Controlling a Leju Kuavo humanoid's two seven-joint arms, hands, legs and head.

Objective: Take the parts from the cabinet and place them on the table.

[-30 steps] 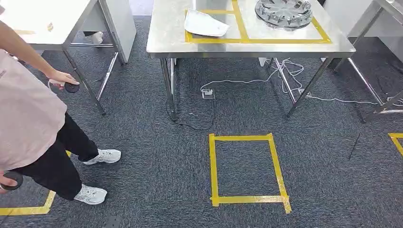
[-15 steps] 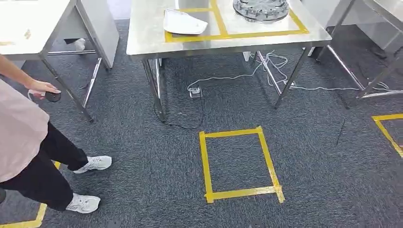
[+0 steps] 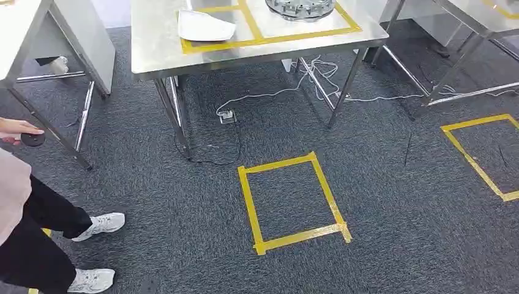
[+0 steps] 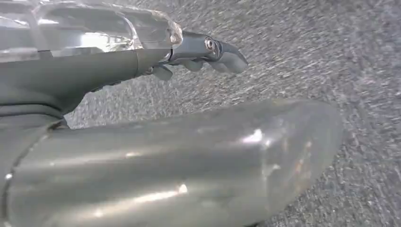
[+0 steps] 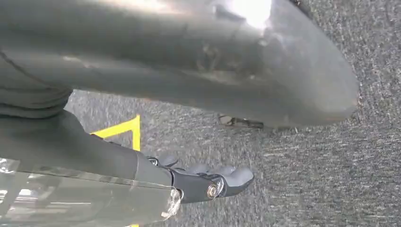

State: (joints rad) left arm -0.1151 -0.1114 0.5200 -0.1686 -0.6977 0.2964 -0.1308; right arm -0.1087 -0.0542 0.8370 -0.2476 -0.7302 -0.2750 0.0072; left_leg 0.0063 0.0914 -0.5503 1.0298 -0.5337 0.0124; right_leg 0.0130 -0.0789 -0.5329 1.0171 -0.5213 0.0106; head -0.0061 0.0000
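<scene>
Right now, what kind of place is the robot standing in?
Probably a robot test lab or workshop: steel tables, yellow tape squares marked on the grey carpet, and loose cables running under the table.

Your head view looks forward and down from high up, across the dark carpet (image 3: 183, 202) to a steel surface (image 3: 153, 43) at the far edge, well off. Your left wrist view sits close behind the left hand (image 4: 208, 54), looking down at the carpet. Your right wrist view sits just as close behind the right hand (image 5: 213, 182). All three share the carpet; the head and right wrist views both show yellow floor tape (image 3: 294, 199).
</scene>
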